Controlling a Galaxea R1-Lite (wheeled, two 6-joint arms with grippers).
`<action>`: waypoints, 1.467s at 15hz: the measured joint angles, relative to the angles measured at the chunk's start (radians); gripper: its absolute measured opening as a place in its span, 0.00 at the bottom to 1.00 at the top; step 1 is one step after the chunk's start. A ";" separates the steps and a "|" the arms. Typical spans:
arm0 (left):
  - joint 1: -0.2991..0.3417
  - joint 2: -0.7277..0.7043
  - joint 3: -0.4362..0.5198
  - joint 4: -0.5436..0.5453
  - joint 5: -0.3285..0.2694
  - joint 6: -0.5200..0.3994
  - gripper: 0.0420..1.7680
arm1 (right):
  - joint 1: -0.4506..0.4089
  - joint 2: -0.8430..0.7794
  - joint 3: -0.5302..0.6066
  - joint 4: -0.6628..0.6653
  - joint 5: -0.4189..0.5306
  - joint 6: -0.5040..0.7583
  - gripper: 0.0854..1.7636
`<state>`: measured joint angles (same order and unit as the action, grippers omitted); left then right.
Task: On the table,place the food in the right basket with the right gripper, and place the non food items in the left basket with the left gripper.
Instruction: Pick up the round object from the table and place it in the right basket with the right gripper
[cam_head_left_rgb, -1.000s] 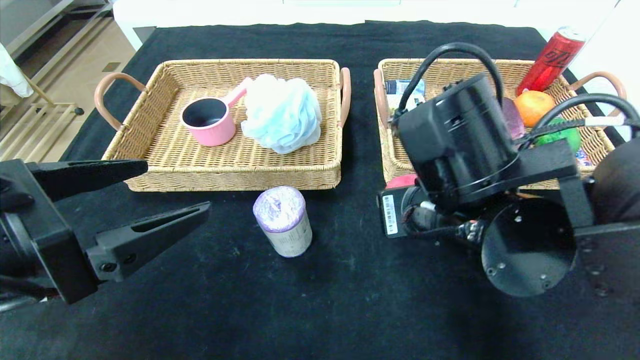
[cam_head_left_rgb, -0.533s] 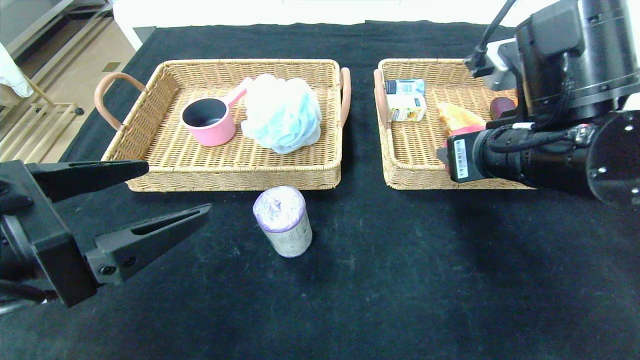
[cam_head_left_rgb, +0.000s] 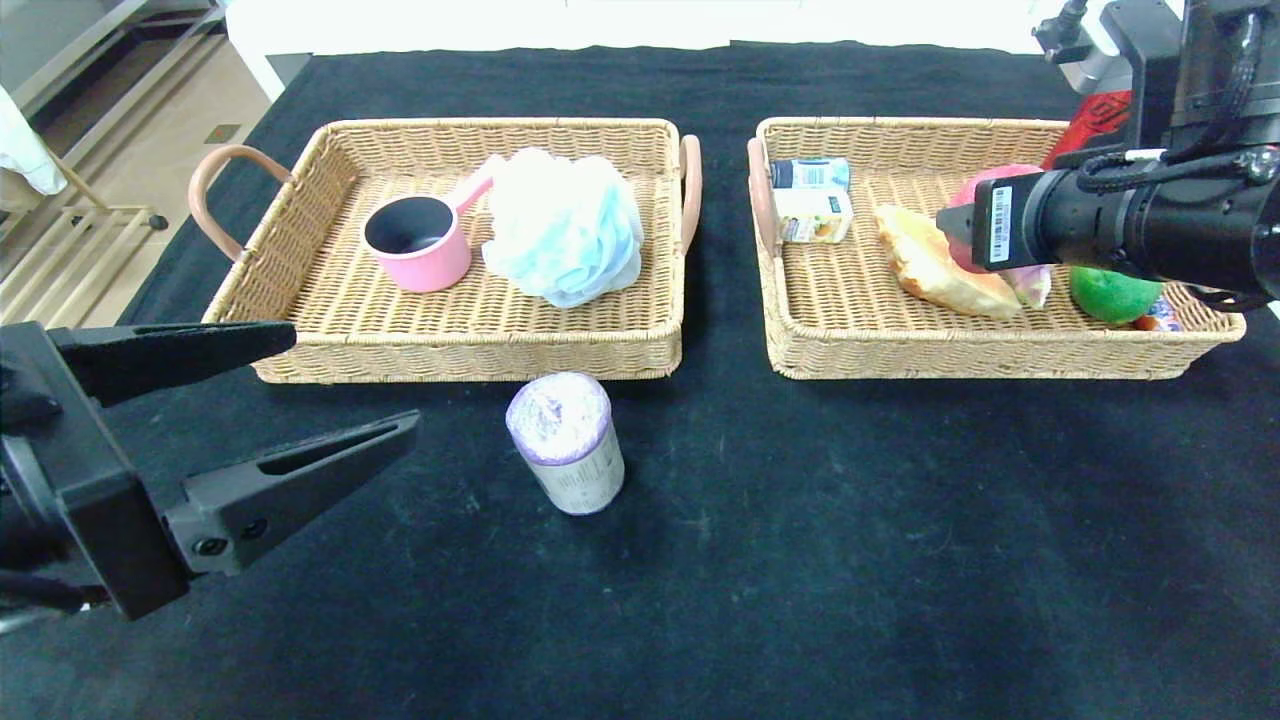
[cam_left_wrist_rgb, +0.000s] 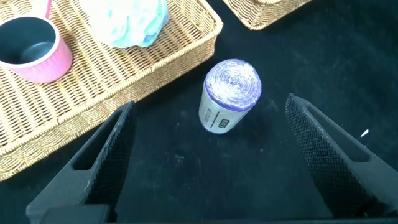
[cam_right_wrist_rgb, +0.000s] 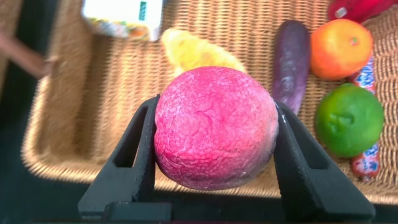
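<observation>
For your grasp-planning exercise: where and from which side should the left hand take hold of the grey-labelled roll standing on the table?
Grip the grey-labelled roll across its labelled side wall, coming from the front. It stands upright, purple end up, clear of the left basket, and the open left hand already faces it.

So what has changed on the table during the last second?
The right pincer, shut on the peach, carried it from the table's front up over the right basket. The left pincer stayed open near the roll, which has not moved.
</observation>
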<state>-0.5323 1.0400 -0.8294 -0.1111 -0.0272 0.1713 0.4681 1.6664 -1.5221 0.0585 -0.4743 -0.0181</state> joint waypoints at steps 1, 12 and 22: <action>0.000 -0.002 0.000 0.000 0.000 0.000 0.97 | -0.018 0.011 -0.001 -0.018 0.001 -0.003 0.61; 0.000 -0.010 -0.001 0.000 0.000 0.001 0.97 | -0.138 0.156 -0.015 -0.226 0.001 -0.041 0.61; 0.000 -0.009 0.000 -0.005 0.003 -0.001 0.97 | -0.149 0.175 -0.014 -0.226 0.002 -0.041 0.83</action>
<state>-0.5323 1.0313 -0.8298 -0.1160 -0.0240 0.1706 0.3189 1.8411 -1.5366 -0.1679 -0.4719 -0.0591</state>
